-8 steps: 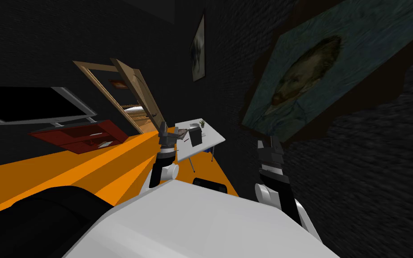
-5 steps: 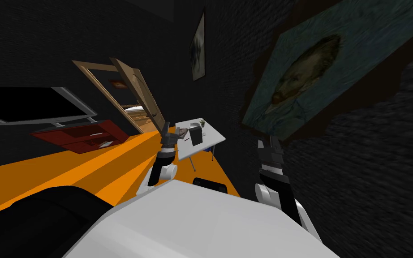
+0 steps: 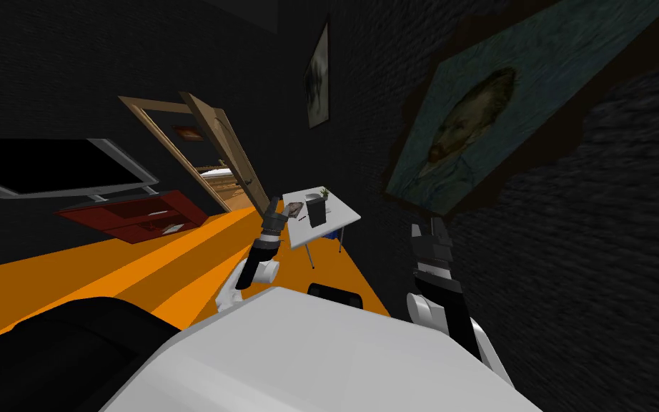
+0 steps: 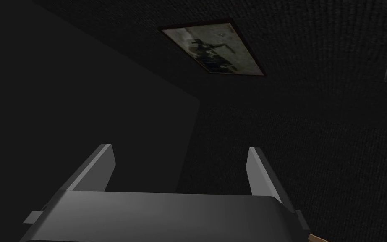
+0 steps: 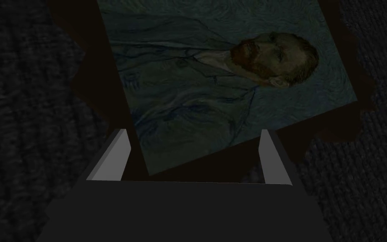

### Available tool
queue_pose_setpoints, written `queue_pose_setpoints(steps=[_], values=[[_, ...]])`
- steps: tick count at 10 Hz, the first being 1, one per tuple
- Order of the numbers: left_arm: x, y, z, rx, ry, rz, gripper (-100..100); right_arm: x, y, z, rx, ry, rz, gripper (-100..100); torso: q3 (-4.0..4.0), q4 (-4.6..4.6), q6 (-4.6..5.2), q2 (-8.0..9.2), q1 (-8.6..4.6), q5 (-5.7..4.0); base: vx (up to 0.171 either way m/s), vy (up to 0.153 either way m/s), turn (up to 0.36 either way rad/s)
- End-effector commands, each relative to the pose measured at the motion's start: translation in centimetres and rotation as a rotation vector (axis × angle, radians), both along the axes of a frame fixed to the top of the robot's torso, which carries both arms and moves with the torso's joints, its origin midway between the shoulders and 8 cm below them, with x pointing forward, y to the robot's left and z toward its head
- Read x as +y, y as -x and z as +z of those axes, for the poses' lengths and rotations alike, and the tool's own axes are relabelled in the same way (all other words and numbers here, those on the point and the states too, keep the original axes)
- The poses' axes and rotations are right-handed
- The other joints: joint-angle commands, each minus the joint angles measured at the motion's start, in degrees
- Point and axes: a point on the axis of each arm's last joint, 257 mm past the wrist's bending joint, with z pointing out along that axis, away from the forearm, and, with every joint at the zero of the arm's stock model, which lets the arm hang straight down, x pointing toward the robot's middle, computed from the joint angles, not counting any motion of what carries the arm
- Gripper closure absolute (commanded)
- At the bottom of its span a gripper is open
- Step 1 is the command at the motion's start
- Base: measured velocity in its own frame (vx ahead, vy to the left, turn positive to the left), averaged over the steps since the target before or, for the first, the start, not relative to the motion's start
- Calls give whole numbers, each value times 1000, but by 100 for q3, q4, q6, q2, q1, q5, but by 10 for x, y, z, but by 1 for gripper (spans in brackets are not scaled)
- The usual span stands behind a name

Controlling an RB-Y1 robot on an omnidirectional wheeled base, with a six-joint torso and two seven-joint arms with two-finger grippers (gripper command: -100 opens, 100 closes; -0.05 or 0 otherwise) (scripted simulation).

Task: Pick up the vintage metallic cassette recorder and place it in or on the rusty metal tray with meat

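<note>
**Robot facing a small white table, both hands open and empty**

From the head camera, a small white surface (image 3: pixel 342 213) on thin legs is standing ahead on an orange floor (image 3: pixel 142 265), close to a dark wall. The recorder (image 3: pixel 314 213) is sitting near the middle of this surface. It is showing as a small, dark, upright box with a paler strip along its top. It is too small in the picture for buttons or finer detail to be made out.

Just beside the recorder, toward the robot's left, the tray (image 3: pixel 294 209) is lying flat. It is looking brownish with mottled contents that cannot be told apart. A little green plant (image 3: pixel 323 193) is standing behind the recorder, at the far edge.

The left arm is reaching forward, and the left gripper (image 4: pixel 179 148) is appearing next to the tray's side of the surface. How near it really is cannot be judged. Its fingers (image 4: pixel 100 166) are standing wide apart and holding nothing.

The right gripper (image 5: pixel 193 131) is being held up on the robot's right, well apart from the surface, and its fingers are also spread apart and holding nothing.

Farther left, a wooden door (image 3: pixel 224 154) is standing open, and a red cabinet (image 3: pixel 131 217) is sitting against the wall.
</note>
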Motion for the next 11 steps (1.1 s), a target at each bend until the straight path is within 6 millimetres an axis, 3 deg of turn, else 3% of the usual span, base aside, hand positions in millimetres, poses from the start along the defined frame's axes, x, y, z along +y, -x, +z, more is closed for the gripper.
queue_pose_setpoints(steps=[1, 5, 11], values=[[3, -10, -11, 32, -37, 4, -100, 0, 0, 0, 0, 0, 0, 0, 0, 0, 0, 0, 0, 0, -190, 36, -16], [18, -33, -37, 108, -115, 31, -100, 0, 0, 0, 0, 0, 0, 0, 4, 2, 0, 5, -1, 1, -171, 40, -28], [42, -57, -71, 197, -221, 82, -100, 0, 0, 0, 0, 0, 0, 0, -2, 0, 0, -6, 1, 0, -118, 32, -51]])
